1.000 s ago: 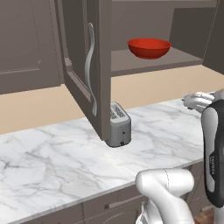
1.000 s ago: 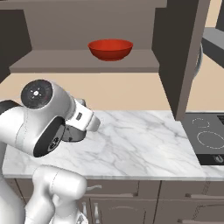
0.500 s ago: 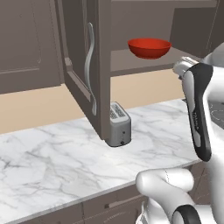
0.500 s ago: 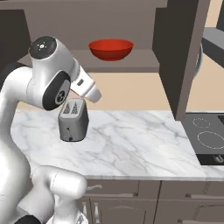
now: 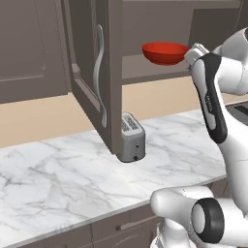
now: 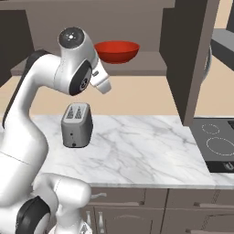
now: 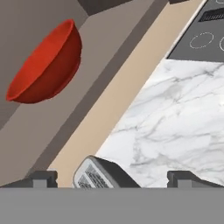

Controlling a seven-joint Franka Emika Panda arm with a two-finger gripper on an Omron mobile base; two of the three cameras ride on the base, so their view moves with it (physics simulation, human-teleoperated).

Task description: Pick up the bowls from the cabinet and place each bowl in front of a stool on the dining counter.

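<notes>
Bowls are my concern, and the red bowl (image 5: 164, 52) sits upright on the inner shelf (image 6: 151, 68) of the open cabinet (image 5: 114, 72), above the marble desk (image 6: 137, 146). I can make out just this one bowl.

From the left base view I see the cabinet door (image 5: 92, 82) swung out toward me with its wavy silver handle (image 5: 100, 72), and the toaster (image 5: 131, 137) half tucked behind the door's lower edge. The right base view gives the toaster whole, standing on the desk below my forearm, plus a dark cooktop (image 6: 217, 144) at the desk's right end. The hand view, rolled over, catches the bowl at its upper left on the slanting shelf, the toaster's slotted top at the bottom and the cooktop in the upper right corner.

My pincer (image 7: 113, 177) stands wide apart with nothing between its tips; just the two dark fingertips (image 7: 41, 178) poke up at the bottom of the hand view. In both base views my wrist sits just beside the bowl, and I cannot tell whether anything touches it. The shelf's deeper part is in shadow.

Half a second ago my arm was lower and farther from the shelf; it has since risen toward the bowl, which has not moved.
</notes>
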